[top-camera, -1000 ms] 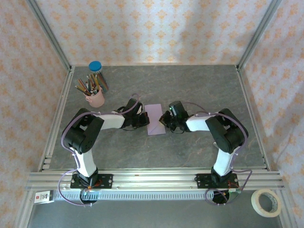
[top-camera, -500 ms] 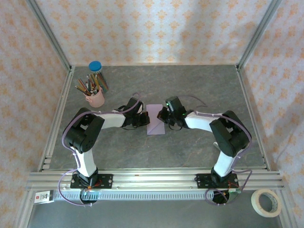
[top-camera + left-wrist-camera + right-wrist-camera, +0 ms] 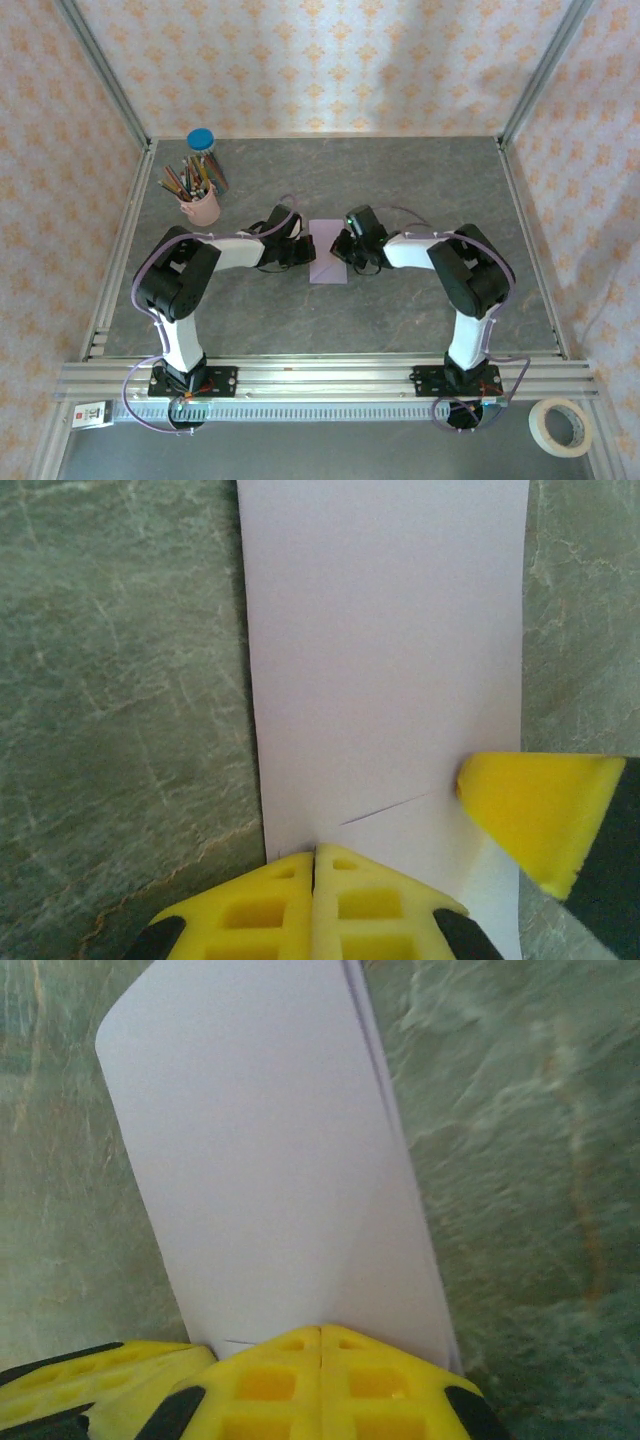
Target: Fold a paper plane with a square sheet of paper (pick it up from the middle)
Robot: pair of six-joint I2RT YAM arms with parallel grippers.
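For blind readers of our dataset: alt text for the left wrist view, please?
A pale lilac folded sheet of paper lies flat on a grey-green marbled table. The left tool, yellow and shut, meets its near edge; another yellow fingertip overlaps its right edge.

Peach floral-patterned walls [image 3: 330, 60], grey marbled tabletop [image 3: 430, 180], aluminium frame posts [image 3: 100, 68] at the back corners, soft even light
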